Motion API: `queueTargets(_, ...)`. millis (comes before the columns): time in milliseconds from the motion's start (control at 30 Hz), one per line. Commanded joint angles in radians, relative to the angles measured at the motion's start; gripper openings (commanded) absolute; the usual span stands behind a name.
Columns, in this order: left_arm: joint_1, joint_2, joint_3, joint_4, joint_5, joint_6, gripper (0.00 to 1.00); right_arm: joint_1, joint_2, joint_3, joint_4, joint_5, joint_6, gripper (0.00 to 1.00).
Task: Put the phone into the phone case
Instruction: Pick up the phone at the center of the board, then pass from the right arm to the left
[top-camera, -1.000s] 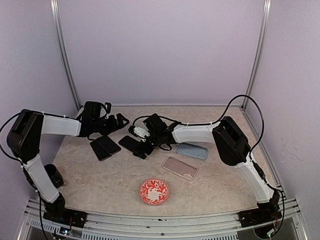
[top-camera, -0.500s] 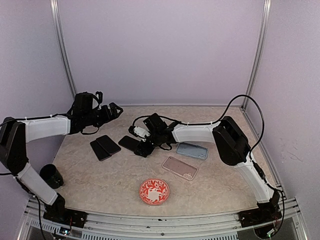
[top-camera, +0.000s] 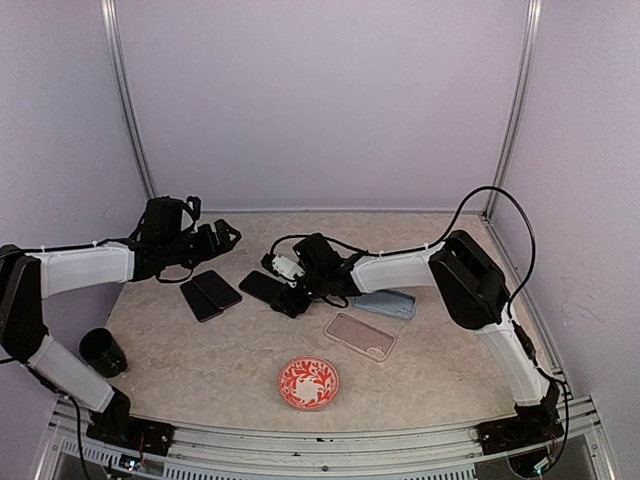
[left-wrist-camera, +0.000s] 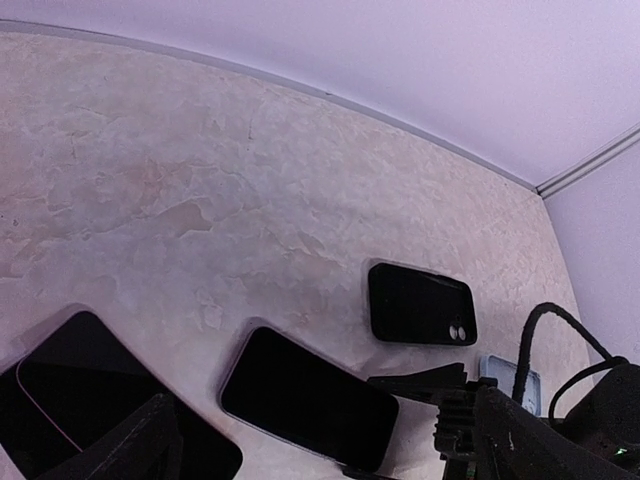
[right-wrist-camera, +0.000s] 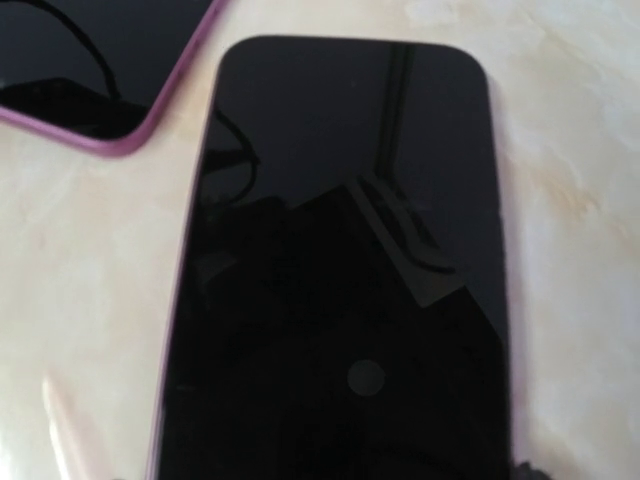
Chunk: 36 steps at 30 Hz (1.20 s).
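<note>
The right gripper (top-camera: 288, 298) is down at the dark phone (right-wrist-camera: 340, 280), which lies flat left of the clear phone case (top-camera: 360, 335). Whether its jaws clamp the phone cannot be told. The left gripper (top-camera: 222, 238), further left, stands spread. A shallow pinch could let the slick phone slip. The right arm (top-camera: 395, 268) half-hides a blue case (top-camera: 388, 304).

Black-screened phone (right-wrist-camera: 340, 280) flat on marbled table (right-wrist-camera: 570, 150) — corner of a purple-rimmed phone (right-wrist-camera: 90, 70) just beside, upper left
</note>
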<state>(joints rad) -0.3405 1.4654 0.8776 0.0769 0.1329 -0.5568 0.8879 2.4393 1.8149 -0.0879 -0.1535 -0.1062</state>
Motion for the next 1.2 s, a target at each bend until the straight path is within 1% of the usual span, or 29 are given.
queueTargets(0, -0.003, -0.032, -0.02, 0.004, -0.014, 0.011, 0.99, 0.006, -0.078, -0.092, 0.065, 0.036, -0.007, 0.65)
queueTargets(167, 0.0, -0.021, -0.024, 0.018, 0.016, 0.012, 0.99, 0.005, -0.149, -0.16, 0.145, 0.035, -0.009, 0.65)
queueTargets(767, 0.014, 0.04, -0.015, 0.053, 0.143, 0.006, 0.99, 0.003, -0.335, -0.345, 0.313, 0.013, -0.044, 0.63)
queueTargets(1167, 0.011, 0.059, 0.003, 0.067, 0.327, 0.012, 0.99, 0.006, -0.5, -0.541, 0.433, -0.056, -0.106, 0.62)
